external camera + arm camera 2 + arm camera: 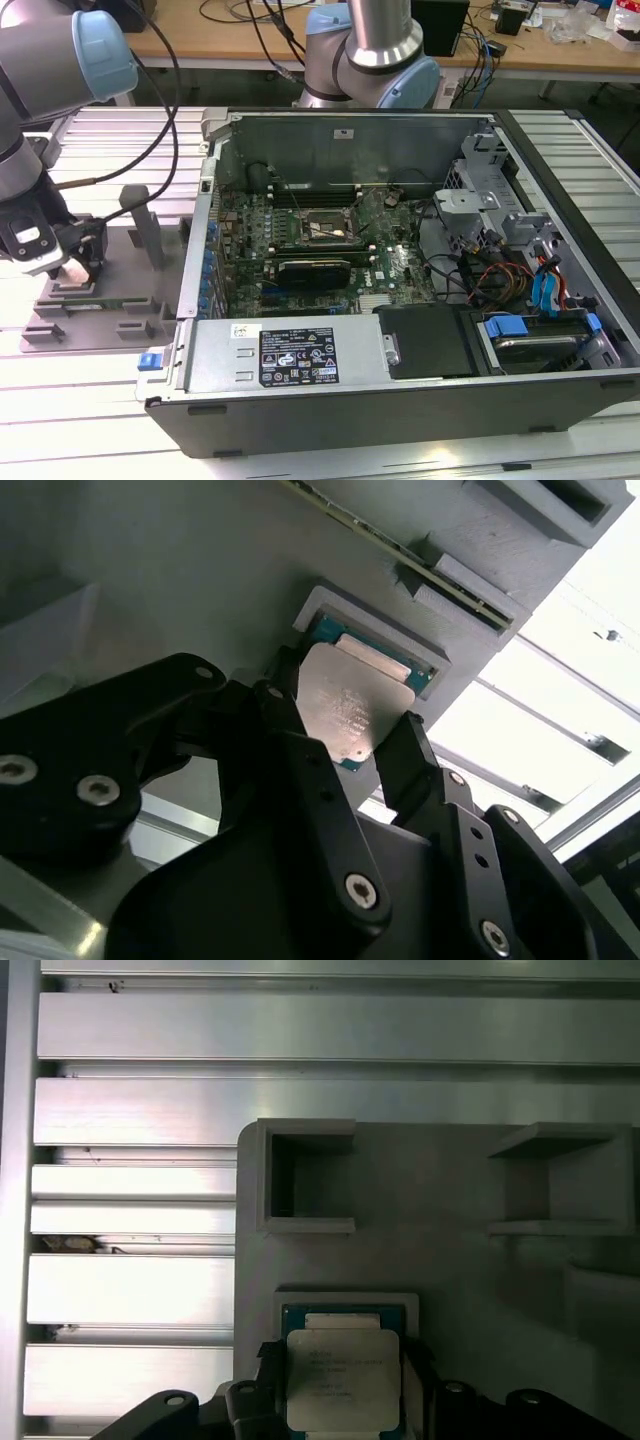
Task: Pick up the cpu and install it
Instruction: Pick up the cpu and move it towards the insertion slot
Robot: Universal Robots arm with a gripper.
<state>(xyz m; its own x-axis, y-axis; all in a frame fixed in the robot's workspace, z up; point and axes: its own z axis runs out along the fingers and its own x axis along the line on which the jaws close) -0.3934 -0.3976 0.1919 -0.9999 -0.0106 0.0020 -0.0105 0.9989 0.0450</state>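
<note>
Between the two black fingers (408,752) sits the cpu (352,698), silvery top up. They appear closed against two opposite edges of it, one on each side, in both wrist views. The chip lies low in the shallow pale-rimmed recess (346,1300) of the grey fixture (100,320), so the hold is on a thin rim and nothing more. That is the main risk as I judge it. With so little edge to bear on, a slightly uneven squeeze could tip the chip, a corner could catch the recess wall, and the chip might twist or slip free. In the second wrist view one finger seems to meet the chip near a corner, not mid-edge, which would make such a twist likelier. The fixture rests on the slatted metal surface (90,400) at the exterior view's left, right beside the open computer case (400,380) but some way from the socket (325,228) on its board. A loose hold over that span could drop the chip, and one held crooked could land badly in the socket.
</note>
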